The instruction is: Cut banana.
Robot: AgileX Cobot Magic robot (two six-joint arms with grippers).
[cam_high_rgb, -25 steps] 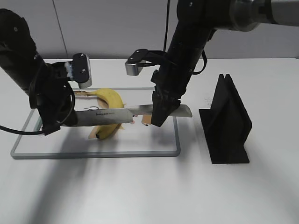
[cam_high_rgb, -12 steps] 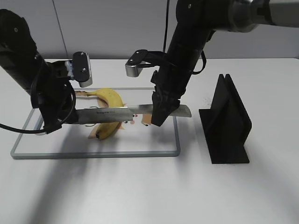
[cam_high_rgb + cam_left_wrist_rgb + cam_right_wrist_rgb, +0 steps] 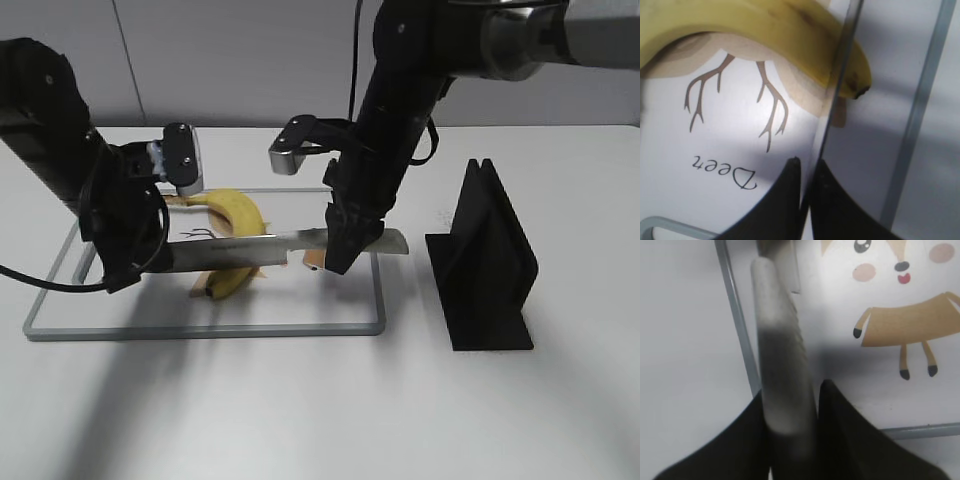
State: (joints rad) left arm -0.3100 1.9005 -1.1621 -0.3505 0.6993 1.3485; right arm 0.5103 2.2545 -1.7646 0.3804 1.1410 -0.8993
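Note:
The yellow banana lies on the cutting board with a deer drawing. A knife lies crosswise over the banana, near its dark tip. My right gripper is shut on the knife's grey handle, at the board's right side. My left gripper is shut on the far end of the blade, at the board's left side. In the left wrist view the jaws pinch the thin blade edge-on, and the banana lies under it.
A black knife stand stands on the white table right of the board. The board's raised grey rim runs beside the knife handle. A cartoon animal print covers the board surface.
My left arm has shifted slightly right and the blade's left end has dipped a little against the banana. The right gripper has barely moved.

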